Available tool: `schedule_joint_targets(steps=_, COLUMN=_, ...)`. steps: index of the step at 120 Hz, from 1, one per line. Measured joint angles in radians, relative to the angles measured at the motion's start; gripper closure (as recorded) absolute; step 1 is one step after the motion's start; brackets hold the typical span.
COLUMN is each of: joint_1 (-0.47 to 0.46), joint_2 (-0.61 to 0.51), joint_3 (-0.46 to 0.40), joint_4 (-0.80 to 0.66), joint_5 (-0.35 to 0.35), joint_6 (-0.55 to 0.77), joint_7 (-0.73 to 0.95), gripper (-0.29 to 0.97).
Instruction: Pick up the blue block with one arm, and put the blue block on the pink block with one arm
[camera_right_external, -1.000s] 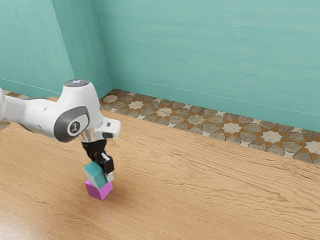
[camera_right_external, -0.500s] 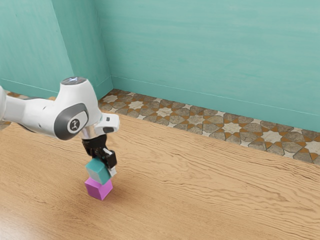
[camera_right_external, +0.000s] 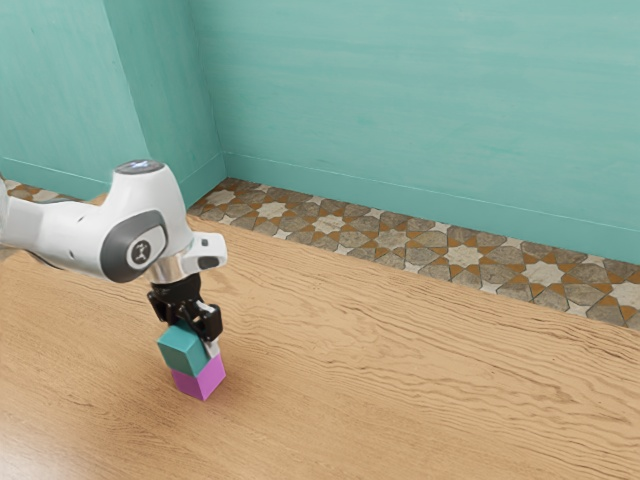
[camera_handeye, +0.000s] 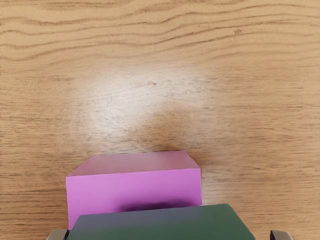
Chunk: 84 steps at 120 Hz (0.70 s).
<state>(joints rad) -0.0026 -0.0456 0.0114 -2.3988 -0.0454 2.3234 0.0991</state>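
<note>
Two fingers (camera_right_external: 191, 333): I read them closed on the blue block (camera_right_external: 183, 350), one each side.
Blue block: atop pink block (camera_right_external: 200, 379), overhanging toward the exterior view's left.
Pink block: on counter (camera_right_external: 400, 380).

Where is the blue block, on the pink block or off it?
On it: the blue block sits atop the pink block, offset toward the exterior view's left.

Teal walls (camera_right_external: 400, 90), patterned tile floor (camera_right_external: 450, 255), wooden tabletop (camera_right_external: 420, 380)

Wooden table (camera_right_external: 420, 380); teal walls (camera_right_external: 420, 90); tiled floor (camera_right_external: 450, 250) (star pattern).
</note>
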Motion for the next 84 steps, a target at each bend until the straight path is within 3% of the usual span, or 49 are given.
schedule_joint_targets(steps=41, joint_1=0.010, joint_2=0.015, joint_3=0.000, joint_4=0.009, joint_5=0.027, joint_6=0.008, joint_7=-0.034, gripper=0.35)
schedule_joint_targets(steps=49, joint_1=0.010, joint_2=0.015, joint_3=-0.001, joint_4=0.010, joint_5=0.024, joint_6=0.007, joint_7=-0.036, gripper=0.24)
schedule_joint_targets(steps=84, joint_1=-0.002, joint_2=0.015, joint_3=-0.002, joint_4=0.010, joint_5=0.011, joint_6=0.006, joint_7=-0.029, gripper=0.10)
